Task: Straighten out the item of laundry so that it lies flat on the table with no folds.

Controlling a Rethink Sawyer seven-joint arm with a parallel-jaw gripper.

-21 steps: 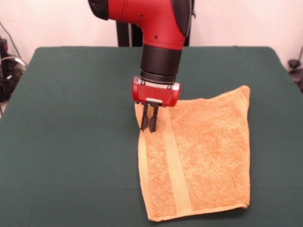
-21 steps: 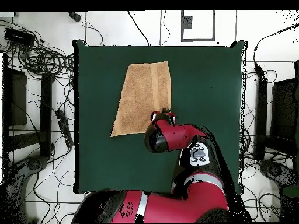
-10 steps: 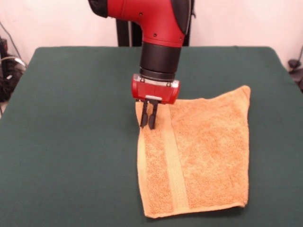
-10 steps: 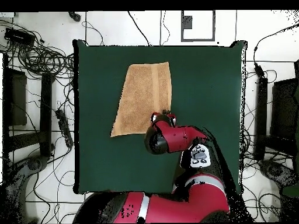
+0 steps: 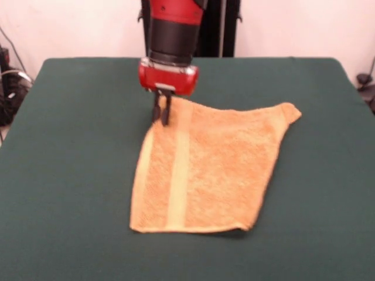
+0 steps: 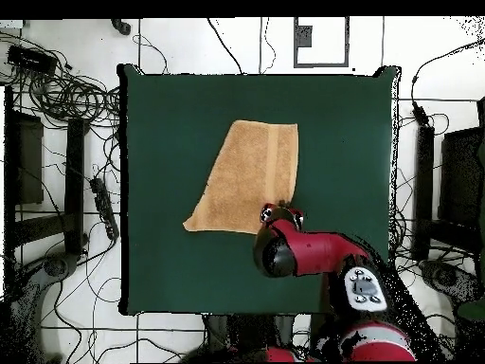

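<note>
Towel (image 5: 208, 170) of orange-tan terry lies spread on the green table (image 5: 70, 175), a little right of the middle in the front view, with a flat woven band running near its left edge and its far right corner pulled out into a point. Gripper (image 5: 162, 116) stands upright at the towel's far left corner, and its jaws are narrow, pinching that corner of the cloth.

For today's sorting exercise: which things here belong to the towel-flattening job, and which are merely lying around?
Part of the job:
orange-tan terry-cloth towel
dark green cloth-covered table
red and black gripper, pinching the towel's corner

Just lying about:
tangled black cables on the floor
</note>
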